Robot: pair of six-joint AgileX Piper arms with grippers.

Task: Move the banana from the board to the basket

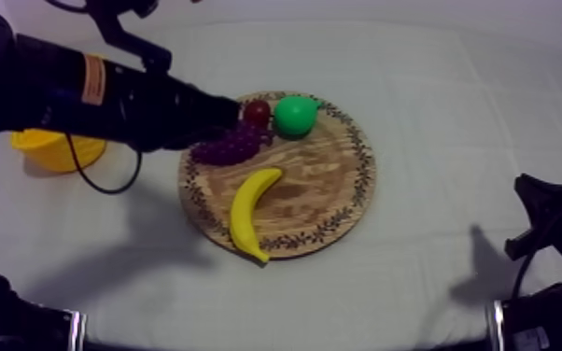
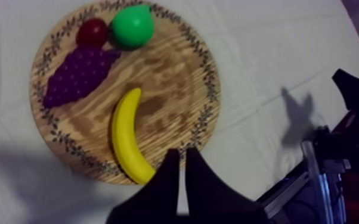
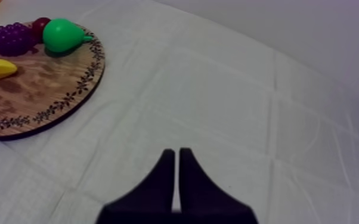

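Four toy fruits lay on one round wooden board (image 1: 331,201) with a patterned rim: one banana (image 1: 252,213), one green pear (image 1: 295,115), one bunch of grapes (image 1: 233,146) and one small red fruit (image 1: 257,112). The banana lay flat on the bare wood towards the board's near side, with one end reaching the patterned rim. It was apart from the other three fruits. Those three were grouped at the far side. The small red fruit sat just beside the pear, and the grapes lay next to both.

One yellow basket (image 1: 56,149) stood on the grey-white cloth (image 1: 434,112) to the left of the board, well apart from it. It was partly covered in the top view by my left arm, which reached in from the upper left towards the red fruit and grapes.

Two grippers were to be seen. In the left wrist view, the left gripper (image 2: 180,152) was clenched on nothing, its two black fingers lying together as a narrow wedge. It hung above the board, with its tips seen against the rim close to one end of the banana and not touching the fruit.

In the right wrist view, the right gripper (image 3: 176,151) was likewise closed and held nothing. It was over bare cloth, well apart from the board.
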